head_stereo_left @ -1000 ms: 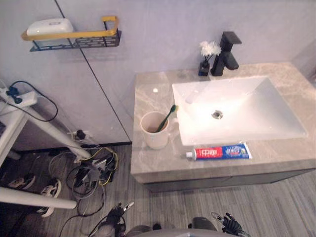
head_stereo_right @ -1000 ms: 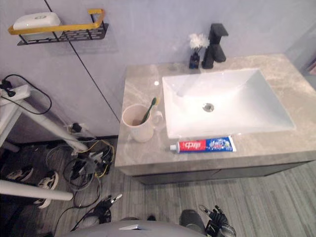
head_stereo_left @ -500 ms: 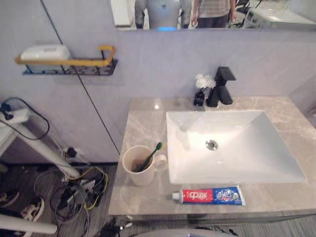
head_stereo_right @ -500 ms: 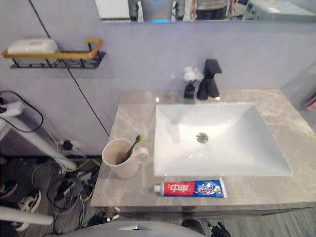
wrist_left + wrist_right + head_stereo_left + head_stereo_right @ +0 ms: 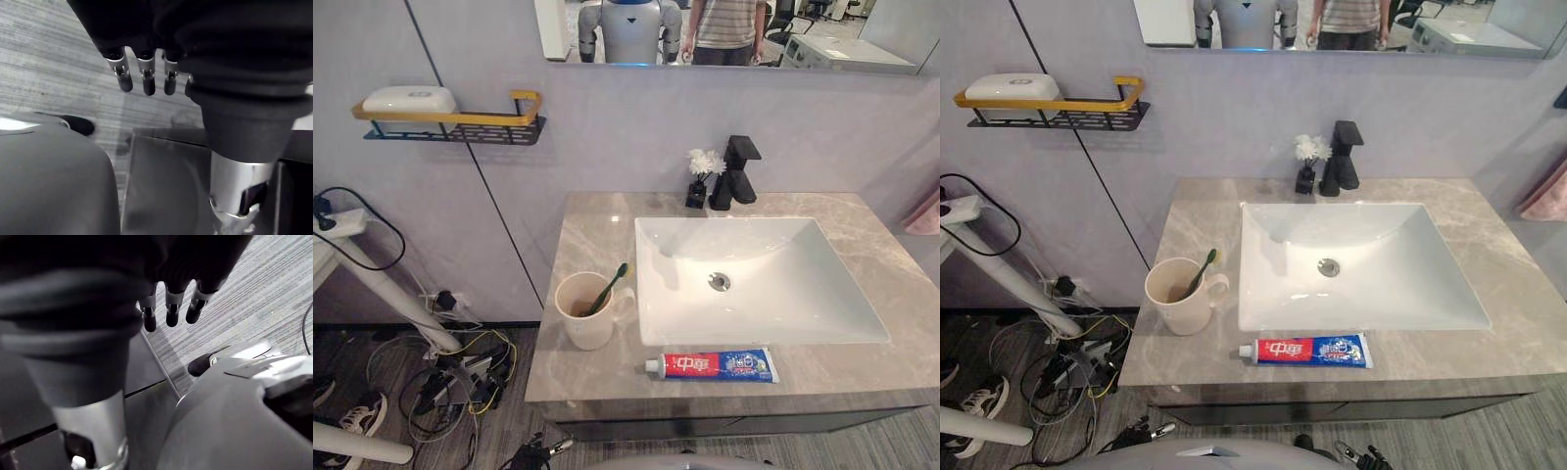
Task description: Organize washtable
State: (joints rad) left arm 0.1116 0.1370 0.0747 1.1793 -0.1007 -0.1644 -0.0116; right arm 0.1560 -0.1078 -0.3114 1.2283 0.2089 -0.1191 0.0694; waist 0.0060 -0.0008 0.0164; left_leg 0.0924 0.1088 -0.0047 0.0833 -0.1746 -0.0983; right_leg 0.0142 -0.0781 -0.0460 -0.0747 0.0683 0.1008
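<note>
A cream cup (image 5: 587, 318) stands on the grey stone counter (image 5: 597, 225), left of the white sink (image 5: 783, 294). A green toothbrush (image 5: 607, 289) leans inside the cup. A red and blue toothpaste tube (image 5: 715, 365) lies flat along the counter's front edge, before the sink. My left hand (image 5: 146, 81) hangs low over the wooden floor, fingers straight, holding nothing. My right hand (image 5: 171, 308) hangs the same way, well below the counter.
A black faucet (image 5: 734, 174) and a small vase of white flowers (image 5: 700, 176) stand behind the sink. A wall shelf (image 5: 460, 122) at the upper left carries a white soap box (image 5: 409, 100). Cables (image 5: 440, 382) and a white frame (image 5: 372, 284) crowd the floor at the left.
The camera has tilted up and drawn closer, so the wall mirror now shows above the counter. The cup, tube and toothbrush have kept their places.
</note>
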